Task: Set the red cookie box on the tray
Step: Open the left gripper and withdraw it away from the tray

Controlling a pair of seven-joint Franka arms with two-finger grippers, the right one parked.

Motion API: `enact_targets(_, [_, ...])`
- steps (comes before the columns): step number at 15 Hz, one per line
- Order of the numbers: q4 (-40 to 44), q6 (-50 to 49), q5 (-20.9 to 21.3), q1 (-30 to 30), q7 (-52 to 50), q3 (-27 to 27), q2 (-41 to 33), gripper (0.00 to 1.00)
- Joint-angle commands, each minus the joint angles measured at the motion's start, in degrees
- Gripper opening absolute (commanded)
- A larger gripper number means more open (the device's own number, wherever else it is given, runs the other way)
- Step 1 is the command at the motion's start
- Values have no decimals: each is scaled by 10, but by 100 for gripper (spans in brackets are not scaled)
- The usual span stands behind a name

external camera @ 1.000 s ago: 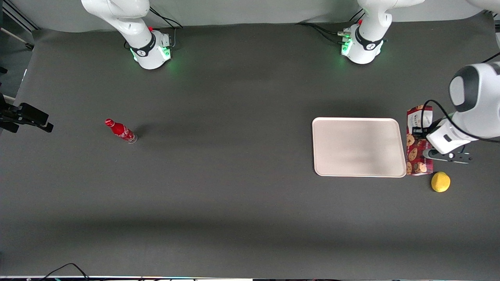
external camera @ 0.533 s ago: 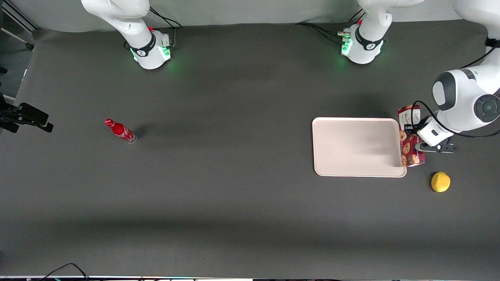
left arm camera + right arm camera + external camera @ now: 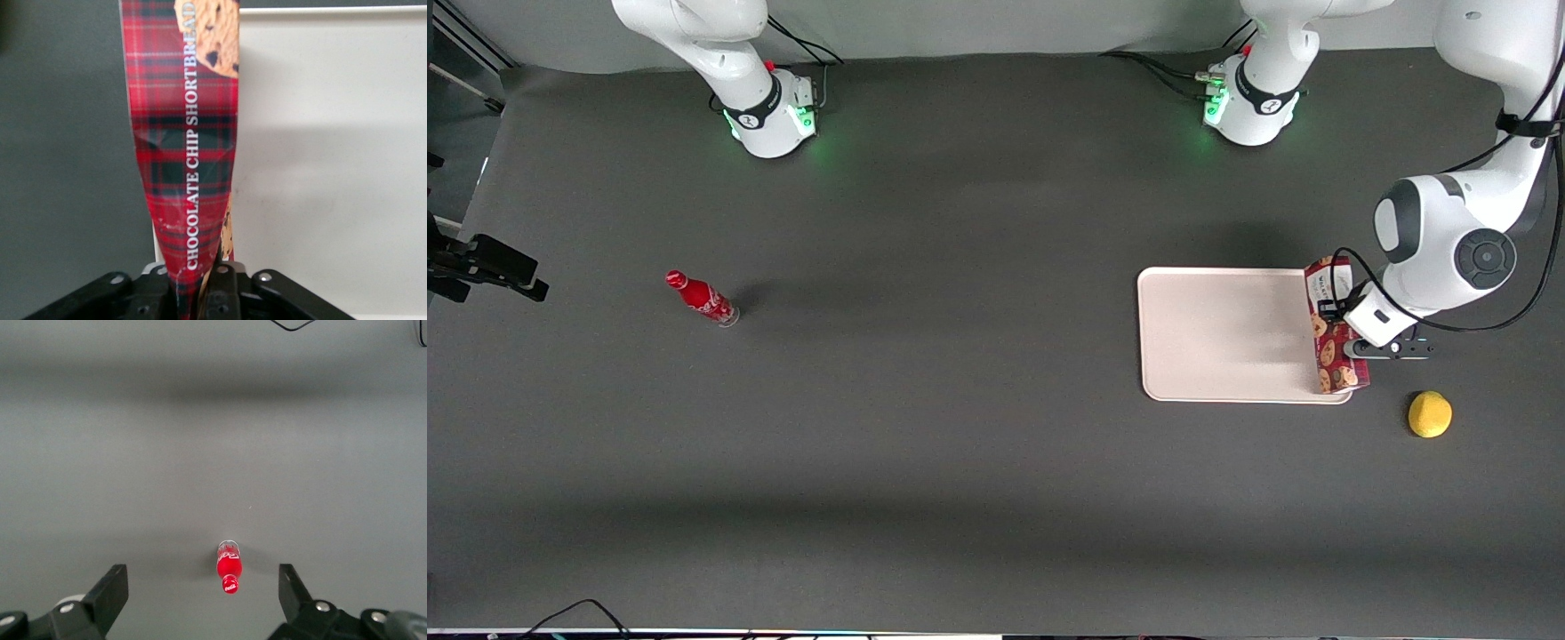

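While the hand [image 3: 195,293] pinches it, the red cookie box [image 3: 1330,325] hangs on edge lengthwise over the tray [image 3: 1227,333] rim.

The cookie box [image 3: 1332,325] is held on edge over the rim of the tray [image 3: 1227,333], at the tray's side toward the working arm's end of the table, and is clamped at its narrow edge by the gripper [image 3: 198,288]. A lemon [image 3: 1429,414] is found near that end of the tray, nearer the front camera than the box. A bottle [image 3: 702,299] is set well apart, toward the parked arm's end of the table [image 3: 960,462].
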Motion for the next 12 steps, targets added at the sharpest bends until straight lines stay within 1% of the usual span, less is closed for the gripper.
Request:
enact_targets(1, [2,3,-4,-3,-1,-1,-2,100])
enact_targets(3, [22,-23,-4,-3,2,-1,-11,100])
enact_targets(4, [51,-73,-4,-3,1,-1,-25,100])
enact_targets(7, [185,-273,-4,-3,-8,-4,-66,100])
enact_targets(10, [282,-391,-4,-2,-11,-19,-96,100])
enact_targets(12, [336,-449,-5,-2,-12,-31,-117,100])
